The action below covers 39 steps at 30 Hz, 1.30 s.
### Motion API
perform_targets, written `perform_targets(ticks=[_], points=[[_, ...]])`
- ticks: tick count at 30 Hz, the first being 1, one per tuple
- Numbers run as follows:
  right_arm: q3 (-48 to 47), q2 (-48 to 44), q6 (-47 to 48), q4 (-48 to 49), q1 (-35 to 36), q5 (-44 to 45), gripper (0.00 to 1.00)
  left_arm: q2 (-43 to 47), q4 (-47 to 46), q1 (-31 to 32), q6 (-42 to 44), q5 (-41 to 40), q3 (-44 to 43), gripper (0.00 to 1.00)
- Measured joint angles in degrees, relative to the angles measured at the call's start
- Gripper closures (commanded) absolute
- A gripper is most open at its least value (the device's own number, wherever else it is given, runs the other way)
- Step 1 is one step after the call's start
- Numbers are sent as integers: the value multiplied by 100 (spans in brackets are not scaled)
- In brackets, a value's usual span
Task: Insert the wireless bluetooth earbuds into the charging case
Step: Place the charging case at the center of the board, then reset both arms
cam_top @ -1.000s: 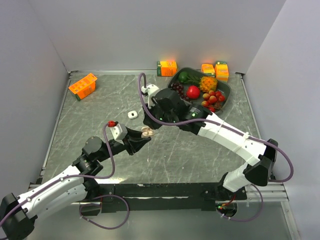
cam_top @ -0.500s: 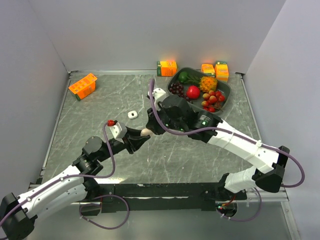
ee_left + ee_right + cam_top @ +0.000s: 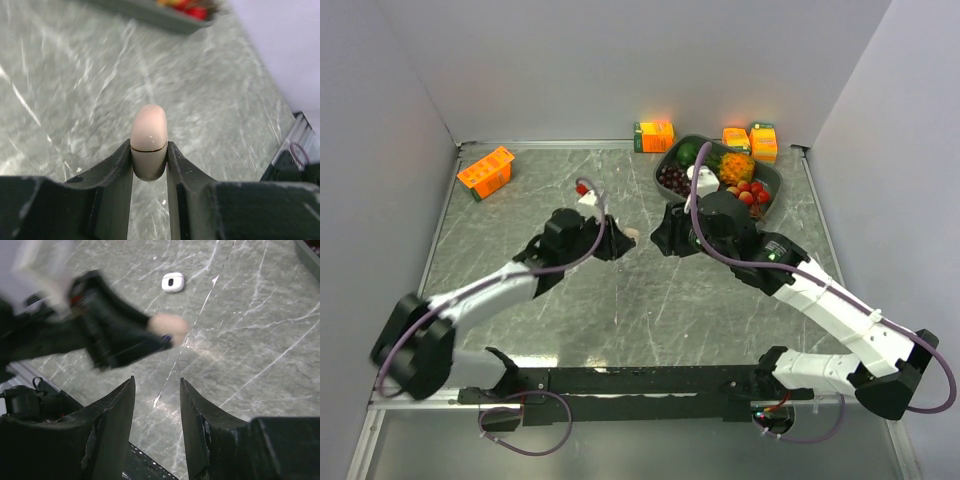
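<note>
room: pale plain walls on three sides | surface (image 3: 650,300): grey marble, orange box (image 3: 485,172) at back left | left hand (image 3: 149,155): grips the closed beige charging case (image 3: 148,127) above the middle | right hand (image 3: 157,385): jaws apart, nothing held, just beside it | dark fruit tray (image 3: 776,188) at back right

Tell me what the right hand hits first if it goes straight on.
Probably the beige case in the left hand, right ahead of the right hand. Depth is unclear; it might pass under and meet the table.
</note>
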<state>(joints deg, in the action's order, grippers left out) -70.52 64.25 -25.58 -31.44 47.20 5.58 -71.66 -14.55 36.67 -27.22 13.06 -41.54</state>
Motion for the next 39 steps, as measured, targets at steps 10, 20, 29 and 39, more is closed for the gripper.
perform_targets(ticks=[10, 20, 29, 39], points=[[597, -234, -35, 61, -61, 31, 50, -3038, 466, -450, -890, 501, -1327, 98], [909, -289, -52, 177, -87, -208, 47, -3945, 1056, -533, -883, 385, -2409, 84], [911, -396, -46, 186, -96, -205, 45, -4046, 1241, -588, -890, 313, -2452, 52], [916, -439, -50, 184, -111, -192, 44, -3672, 1558, -748, -828, 116, -2168, 34]])
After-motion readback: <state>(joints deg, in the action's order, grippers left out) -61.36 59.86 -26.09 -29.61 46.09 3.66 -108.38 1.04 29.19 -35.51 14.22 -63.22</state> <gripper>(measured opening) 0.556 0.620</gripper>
